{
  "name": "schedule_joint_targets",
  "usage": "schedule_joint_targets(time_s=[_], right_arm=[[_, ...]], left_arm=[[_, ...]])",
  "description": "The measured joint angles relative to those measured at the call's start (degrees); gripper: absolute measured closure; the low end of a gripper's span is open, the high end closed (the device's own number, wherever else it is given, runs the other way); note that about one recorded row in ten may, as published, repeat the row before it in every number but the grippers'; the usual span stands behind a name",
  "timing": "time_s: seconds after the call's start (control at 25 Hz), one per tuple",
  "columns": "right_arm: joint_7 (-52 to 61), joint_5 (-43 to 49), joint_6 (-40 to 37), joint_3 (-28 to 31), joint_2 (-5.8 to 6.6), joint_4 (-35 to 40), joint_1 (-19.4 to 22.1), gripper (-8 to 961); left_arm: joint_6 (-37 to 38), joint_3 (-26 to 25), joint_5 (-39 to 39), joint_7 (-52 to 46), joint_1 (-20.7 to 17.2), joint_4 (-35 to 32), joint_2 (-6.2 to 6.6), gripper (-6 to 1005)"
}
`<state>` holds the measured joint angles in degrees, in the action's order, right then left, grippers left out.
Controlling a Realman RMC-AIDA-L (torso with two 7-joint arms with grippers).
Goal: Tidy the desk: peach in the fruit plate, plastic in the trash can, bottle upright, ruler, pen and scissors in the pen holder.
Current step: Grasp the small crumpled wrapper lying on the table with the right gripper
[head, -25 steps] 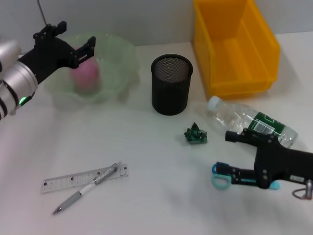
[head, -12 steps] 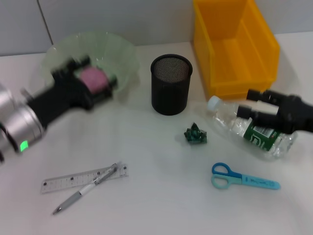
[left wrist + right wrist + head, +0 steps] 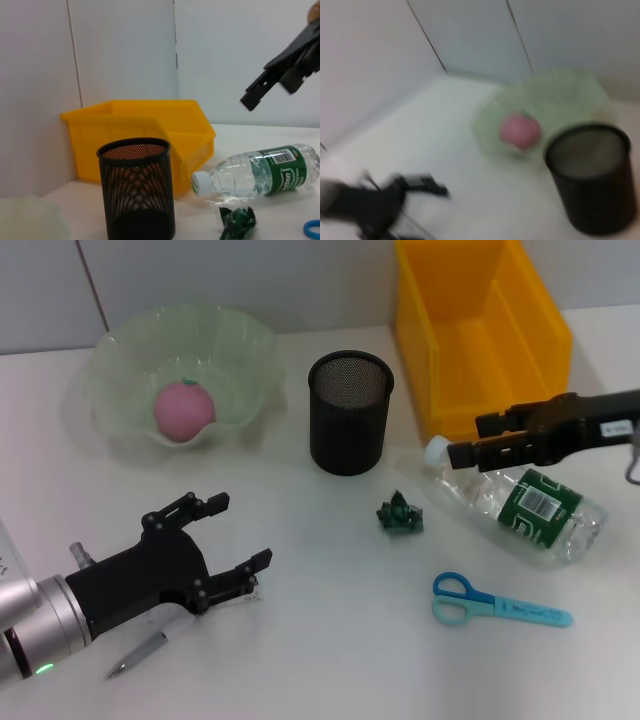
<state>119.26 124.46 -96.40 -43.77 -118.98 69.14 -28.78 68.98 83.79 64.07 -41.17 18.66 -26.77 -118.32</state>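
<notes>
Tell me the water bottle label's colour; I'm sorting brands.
Dark green with a white barcode patch, on the water bottle label; clearest in the head view.

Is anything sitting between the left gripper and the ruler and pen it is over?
Nothing visible does. The left gripper is open, directly above the ruler and pen, hiding most of both. The pen holder stands farther back with bare table between; only the crumpled plastic lies off to its side.
</notes>
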Motion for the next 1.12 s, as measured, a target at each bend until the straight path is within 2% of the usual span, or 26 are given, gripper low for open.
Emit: schedule_joint_targets(time_s=[0.2,0.4,0.52,0.8,1.12], right_arm=[[9.8,11.4,1.5,-9.0,0.23,5.1,-5.4,156],[14.9,21.4,4.6,-19.3,0.0,5.2,-10.0,169],[17.1,23.2,8.3,-26.9,-0.07,4.0,-11.0,176],[19.3,23.6,12.4,-33.7,-0.28,0.9,-12.2,194],[19.5,23.6,18.3,-35.8,-0.33,-10.6,-16.2,214]], left_arm=[[0.1,0.0,0.2,-0.2,-0.1,0.0,0.03,158],[0.2,0.0,0.3,-0.3,0.5,0.4,0.06,158],[0.2,-0.3,0.4,-0.3,0.5,0.6,0.06,159],[0.0,-0.4,0.4,-0.3,0.5,0.8,0.02,159],[-0.2,-0.1,0.4,-0.2,0.4,0.9,0.02,158]])
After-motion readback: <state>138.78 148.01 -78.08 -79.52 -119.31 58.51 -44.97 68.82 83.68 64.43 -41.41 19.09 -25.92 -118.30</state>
